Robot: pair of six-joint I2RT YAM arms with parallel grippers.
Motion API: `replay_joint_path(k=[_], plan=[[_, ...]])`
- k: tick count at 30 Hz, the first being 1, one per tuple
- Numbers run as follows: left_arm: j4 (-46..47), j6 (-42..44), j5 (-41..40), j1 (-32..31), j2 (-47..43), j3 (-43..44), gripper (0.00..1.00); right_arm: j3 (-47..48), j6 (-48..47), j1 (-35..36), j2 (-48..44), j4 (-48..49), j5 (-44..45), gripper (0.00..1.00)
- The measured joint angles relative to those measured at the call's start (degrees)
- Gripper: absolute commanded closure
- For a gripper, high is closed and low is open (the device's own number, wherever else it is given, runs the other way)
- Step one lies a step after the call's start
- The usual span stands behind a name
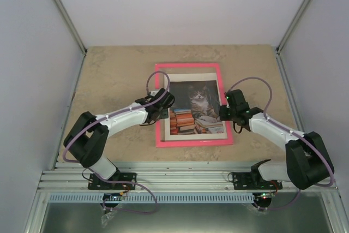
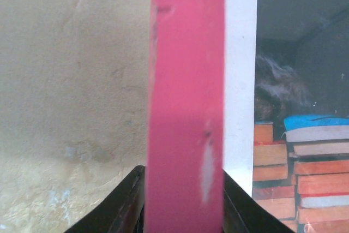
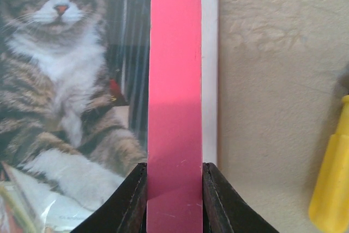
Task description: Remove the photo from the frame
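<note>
The pink frame (image 1: pixel 188 67) is held up off the table, mid-table, with the photo (image 1: pixel 199 99), a grey tabby among orange and blue books, showing inside it. My left gripper (image 1: pixel 162 107) is shut on the frame's left rail (image 2: pixel 185 80), one dark finger against each side; the photo's white border and books (image 2: pixel 294 151) lie just right of that rail. My right gripper (image 1: pixel 224 110) is shut on the right rail (image 3: pixel 174 80), with the cat (image 3: pixel 60 80) to its left. A thin white strip (image 3: pixel 210 69) shows on the rail's outer side.
A yellow handle-like object (image 3: pixel 332 173) lies on the beige tabletop (image 1: pixel 109 75) just right of the right gripper. White enclosure walls stand on three sides. An aluminium rail (image 1: pixel 185 181) carrying both arm bases runs along the near edge.
</note>
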Motion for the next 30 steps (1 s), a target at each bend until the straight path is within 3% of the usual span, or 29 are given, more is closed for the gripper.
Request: replay_joint_path(k=[17,22,25,30], plan=[[-8.9,2.4,-6.5,2.0,-6.4,0.0,1.0,5.0,3.3,6.4,3.2,-0.1,-0.3,0.99],[-10.9,4.2,-7.4,3.8,-9.4,0.0,1.0,6.4,4.2,7.6,4.7,1.8,-1.6,0.77],[-12.1,5.4,-8.3,5.1,-11.0,0.1,1.0,7.3,4.5,7.8,6.0,3.5,-3.5,0.58],[-15.9,9.0,-11.1,9.9,-13.2,0.9,1.0,8.0,4.0,7.8,6.7,7.6,-9.2,0.39]])
